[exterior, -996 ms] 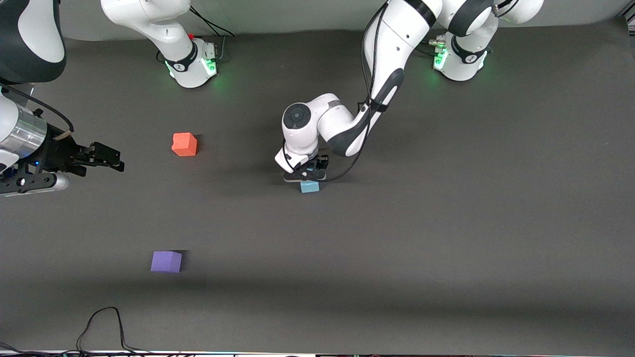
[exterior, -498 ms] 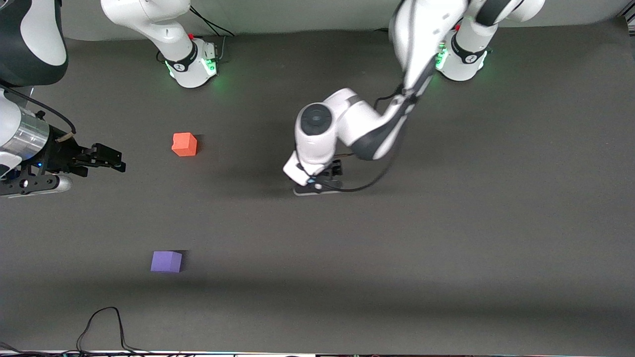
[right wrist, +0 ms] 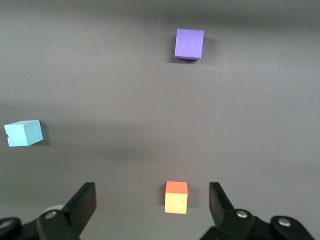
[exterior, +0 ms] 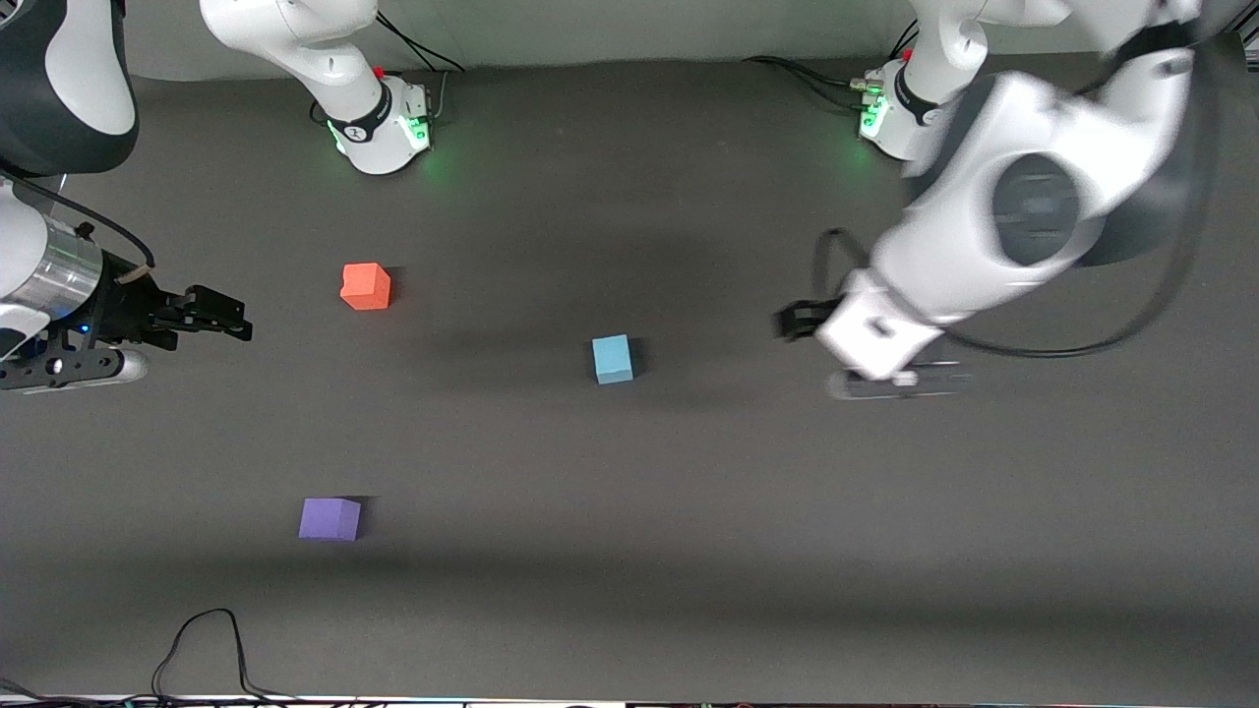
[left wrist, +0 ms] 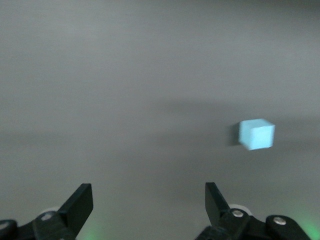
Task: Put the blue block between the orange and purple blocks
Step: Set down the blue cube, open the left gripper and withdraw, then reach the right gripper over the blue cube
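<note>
On the dark table [exterior: 689, 551] you had three foam cubes: one sky-blue [exterior: 613, 358] mid-table, one orange-red [exterior: 366, 286], one violet-purple [exterior: 329, 518]. Left gripper [left wrist: 149, 202] and right gripper [right wrist: 152, 202] both gaped empty.

On my dark grey table [exterior: 885, 551] the blue block [exterior: 612, 358] lies free; the orange block [exterior: 365, 286] farther from the camera than it, the purple block [exterior: 329, 518] nearer.

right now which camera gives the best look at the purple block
The right wrist view: the purple block sits sharp and unblocked, with the orange block and blue block around it. The front view shows it too, smaller, nearest that camera. The left wrist view shows only the blue block.
</note>
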Robot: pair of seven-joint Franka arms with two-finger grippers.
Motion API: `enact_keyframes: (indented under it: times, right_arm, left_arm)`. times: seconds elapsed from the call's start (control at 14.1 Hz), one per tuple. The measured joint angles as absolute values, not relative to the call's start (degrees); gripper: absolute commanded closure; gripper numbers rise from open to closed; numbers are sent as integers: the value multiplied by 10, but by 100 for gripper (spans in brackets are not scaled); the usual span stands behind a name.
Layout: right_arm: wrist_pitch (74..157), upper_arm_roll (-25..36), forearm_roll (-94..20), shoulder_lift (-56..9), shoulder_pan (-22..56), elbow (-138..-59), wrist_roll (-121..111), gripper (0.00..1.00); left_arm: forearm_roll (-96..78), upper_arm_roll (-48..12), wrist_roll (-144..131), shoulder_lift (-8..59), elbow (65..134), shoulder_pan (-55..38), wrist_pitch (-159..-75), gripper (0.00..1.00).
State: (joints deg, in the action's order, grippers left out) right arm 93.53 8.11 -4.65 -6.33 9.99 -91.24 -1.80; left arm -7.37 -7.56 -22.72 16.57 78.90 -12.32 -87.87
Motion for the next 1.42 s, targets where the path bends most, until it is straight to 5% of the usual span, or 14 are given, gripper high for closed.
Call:
enact_keyframes:
  times: [0.43, 0.64, 0.85, 1.42]
  right_arm:
    - [935, 76, -83, -63, 158, -916, 39, 0]
    - [939, 72, -96, -64, 269, -915, 205, 0]
    - [952, 69, -96, -85, 376, -901, 310, 0]
    - [1021, 69, -97, -236, 458, -821, 360, 0]
  left_arm:
    - [-44, -75, -47, 58, 860, 23, -850, 0]
    - [-21, -75, -3, 27, 878, 64, -851, 0]
    - [7, -77, 3, 21, 882, 68, -857, 0]
    - [11, -10, 22, 15, 885, 6, -863, 0]
